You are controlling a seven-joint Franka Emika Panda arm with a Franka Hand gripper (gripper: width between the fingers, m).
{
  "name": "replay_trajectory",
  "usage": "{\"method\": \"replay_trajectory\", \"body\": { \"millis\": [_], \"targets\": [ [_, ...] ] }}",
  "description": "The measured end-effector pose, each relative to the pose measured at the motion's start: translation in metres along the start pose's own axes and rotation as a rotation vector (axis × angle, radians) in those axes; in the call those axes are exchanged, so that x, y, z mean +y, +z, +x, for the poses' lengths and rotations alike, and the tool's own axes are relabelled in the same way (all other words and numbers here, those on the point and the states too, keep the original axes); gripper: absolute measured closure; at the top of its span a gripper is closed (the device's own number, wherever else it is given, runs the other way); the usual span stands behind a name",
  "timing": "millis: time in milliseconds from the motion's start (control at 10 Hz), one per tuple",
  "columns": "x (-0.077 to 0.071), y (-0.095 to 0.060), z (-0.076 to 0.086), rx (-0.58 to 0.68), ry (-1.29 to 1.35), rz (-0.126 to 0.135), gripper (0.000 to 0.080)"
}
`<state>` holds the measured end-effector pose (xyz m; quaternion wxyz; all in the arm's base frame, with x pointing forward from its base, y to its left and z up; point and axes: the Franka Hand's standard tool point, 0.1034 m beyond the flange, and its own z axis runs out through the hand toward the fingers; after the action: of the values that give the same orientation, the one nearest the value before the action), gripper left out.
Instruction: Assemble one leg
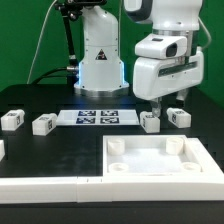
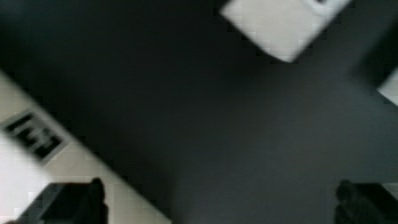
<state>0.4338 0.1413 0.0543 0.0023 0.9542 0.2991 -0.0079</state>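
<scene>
Nearest the exterior camera lies the large white tray-like piece (image 1: 160, 168) with round corner sockets, flat on the black bench (image 1: 55, 150). A low white strip (image 1: 45, 187) runs from its near corner toward the exterior view's left. Just beyond the tray-like piece's far edge stands the first leg (image 1: 150, 121), a stubby white block, with the second leg (image 1: 178, 117) close beside it on the exterior view's right. Two more of the same kind sit well off from the tray-like piece toward the exterior view's left: the third leg (image 1: 44, 125) and the fourth leg (image 1: 12, 120). The claw (image 1: 161, 102) hangs over the first and second legs, beyond the tray-like piece, and grips neither. In the blurred wrist view the claw (image 2: 217, 205) has its two fingers (image 2: 71, 205) spread wide, with dark bench and an edge of the marker board between them. Between the two pairs of legs, beyond the tray-like piece's far left corner, lies the marker board (image 1: 98, 117). Farthest back stands the arm's white base (image 1: 100, 60).
</scene>
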Motion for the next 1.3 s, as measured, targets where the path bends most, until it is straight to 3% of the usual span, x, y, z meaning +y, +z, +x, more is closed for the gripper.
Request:
{"method": "replay_trajectory", "body": {
  "millis": [300,700,1000,1300],
  "targets": [
    [-0.025,0.002,0.003,-0.005,0.273,0.031,0.0150],
    [-0.027,0.003,0.003,-0.026,0.289,0.037,0.0150],
    [-0.048,0.014,-0.009,-0.250,0.299,0.043,0.0150],
    [-0.051,0.021,-0.018,-0.547,0.289,0.062,0.0150]
  ]
}}
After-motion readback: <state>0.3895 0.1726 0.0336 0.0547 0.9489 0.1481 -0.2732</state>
